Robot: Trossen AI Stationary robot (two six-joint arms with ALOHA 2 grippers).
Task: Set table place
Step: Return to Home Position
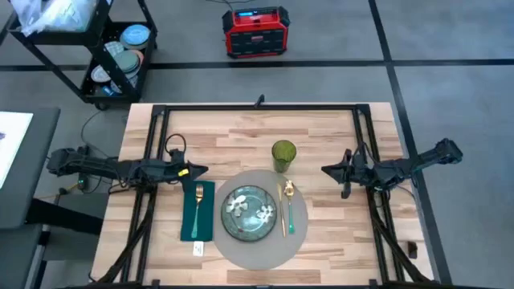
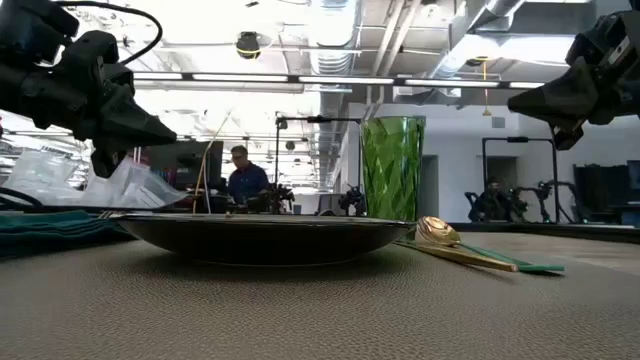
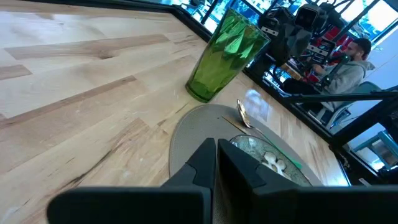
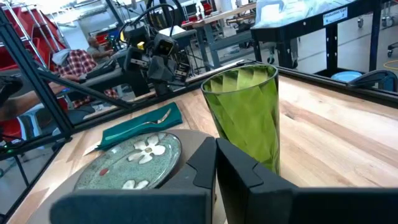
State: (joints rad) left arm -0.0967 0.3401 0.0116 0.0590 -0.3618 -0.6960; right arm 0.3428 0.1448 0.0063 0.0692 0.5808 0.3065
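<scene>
1. The round grey placemat (image 1: 259, 255) lies flat at the near middle of the worktop (image 1: 233, 132), between the two arms.
2. A dark floral plate (image 1: 248, 213) sits on the placemat, left of its centre.
3. A gold spoon (image 1: 289, 191) lies on the mat just right of the plate, handle pointing to the near edge, with another slim gold piece beside it.
4. A dark green napkin (image 1: 197, 210) lies on the wood at the mat's left edge, with a gold fork (image 1: 198, 197) on top of it.
5. A green glass cup (image 1: 283, 154) stands upright on bare wood just beyond the mat's far right edge.
6. The left gripper (image 1: 206, 169) hangs above the worktop left of the mat, jaws pressed together and holding nothing.
7. The right gripper (image 1: 324, 169) hangs right of the cup, well apart from it, jaws likewise closed and empty.
8. Past the far edge, a red box (image 1: 255, 32) stands on the floor and a black cart (image 1: 112, 48) is at the far left.
</scene>
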